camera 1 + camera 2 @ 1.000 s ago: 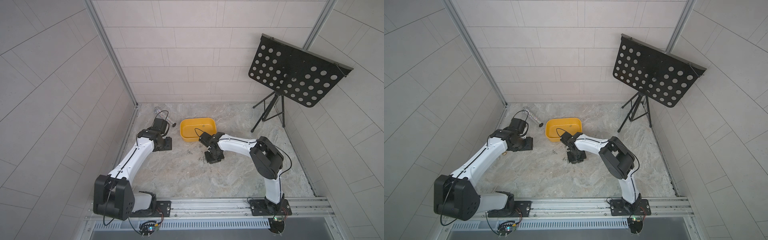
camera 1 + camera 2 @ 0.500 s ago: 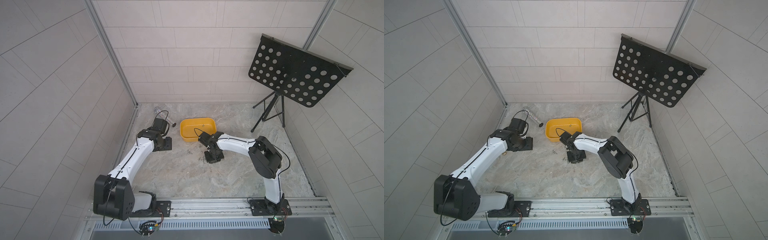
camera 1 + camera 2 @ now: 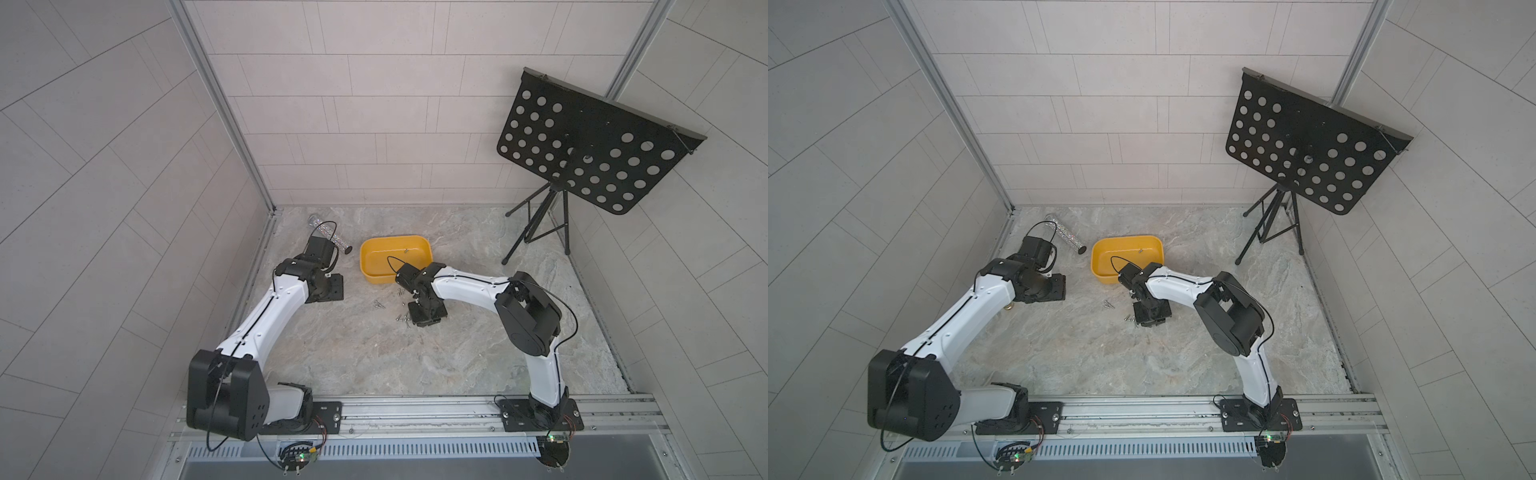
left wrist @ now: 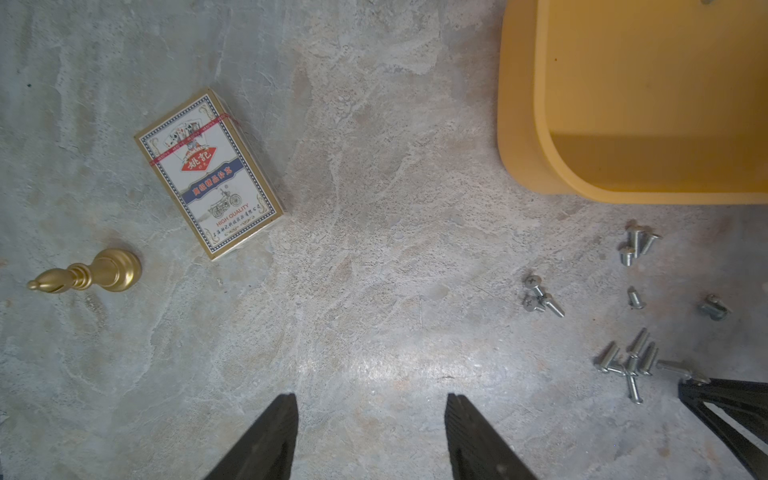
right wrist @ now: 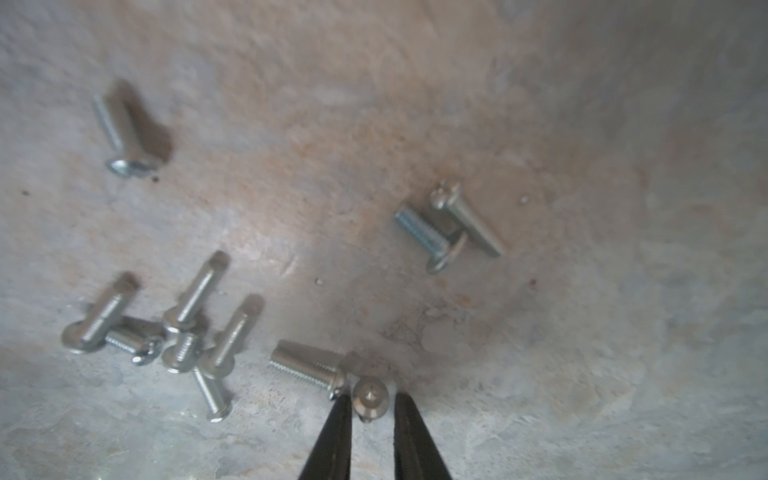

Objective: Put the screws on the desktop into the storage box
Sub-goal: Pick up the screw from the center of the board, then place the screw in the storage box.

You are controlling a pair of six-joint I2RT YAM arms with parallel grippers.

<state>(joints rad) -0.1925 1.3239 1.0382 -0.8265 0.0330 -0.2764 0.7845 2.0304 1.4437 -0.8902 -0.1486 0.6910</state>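
Observation:
Several small silver screws (image 5: 183, 332) lie loose on the marble desktop (image 3: 374, 353), in front of the yellow storage box (image 3: 365, 266). Both top views show them as little clusters (image 3: 379, 304) (image 3: 1108, 304). One screw (image 3: 406, 250) lies inside the box. My right gripper (image 5: 371, 397) points down at the desktop among the screws, its narrow jaws shut on one screw (image 5: 370, 400) whose head faces the camera. My left gripper (image 4: 371, 401) hovers open over bare desktop to the left of the box (image 4: 519, 124), with nothing between its fingers.
A playing-card box (image 4: 210, 174) and a gold chess piece (image 4: 89, 276) lie under the left arm. A glittery silver tube (image 3: 330, 235) lies at the back left. A black perforated music stand (image 3: 590, 141) on a tripod stands at the back right.
My right gripper's jaws have narrowed onto a screw. Both arms have stayed almost where they were.

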